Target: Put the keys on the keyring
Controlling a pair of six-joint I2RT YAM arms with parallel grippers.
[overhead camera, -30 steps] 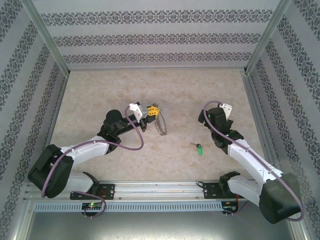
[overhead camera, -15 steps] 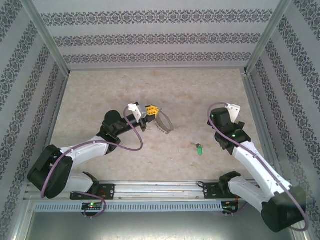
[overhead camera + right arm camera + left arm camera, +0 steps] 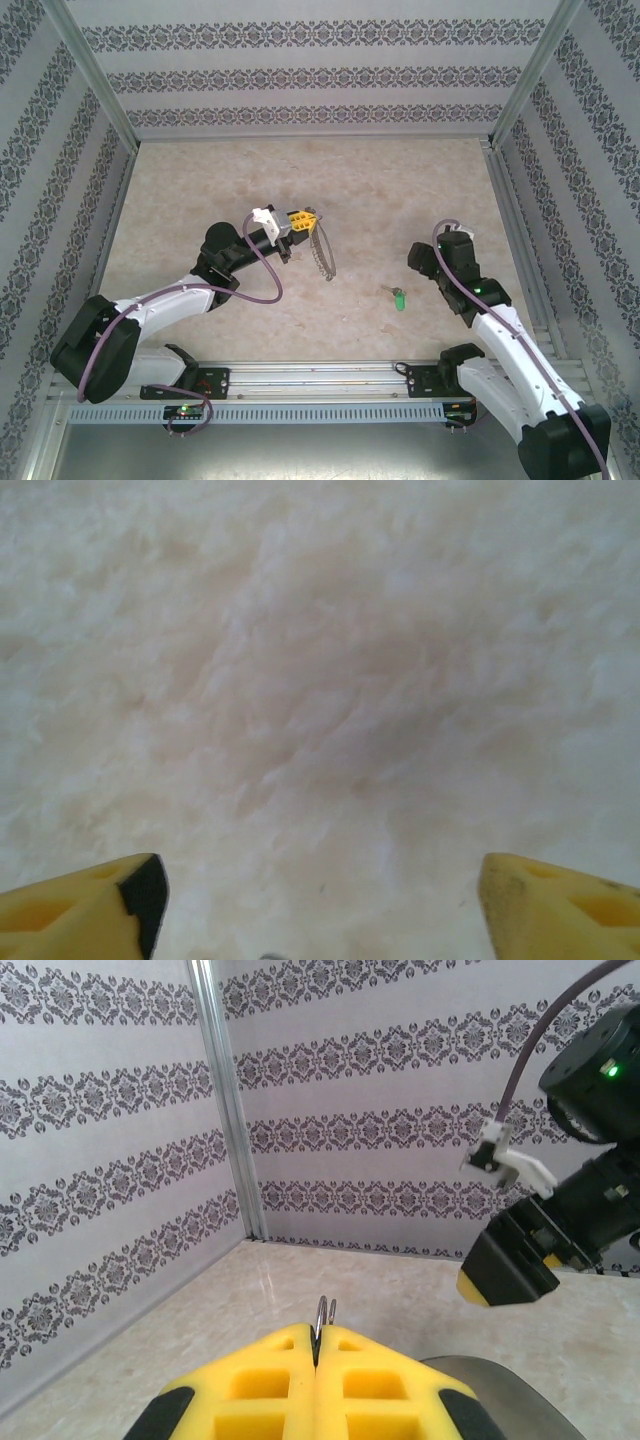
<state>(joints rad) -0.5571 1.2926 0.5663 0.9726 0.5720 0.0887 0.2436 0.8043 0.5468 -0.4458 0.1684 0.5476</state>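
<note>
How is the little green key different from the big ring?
The keyring is a big thin grey hoop; the key is tiny with a green head. The keyring is pinched in the shut left gripper; the key lies loose on the table, nothing holding it. Both sit between the two arms.

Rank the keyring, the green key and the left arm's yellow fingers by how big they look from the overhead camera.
1. keyring, seen edge-on but longest.
2. left fingers.
3. green key, only slightly smaller; the fingers sit nearer the camera, so unsure.
</note>
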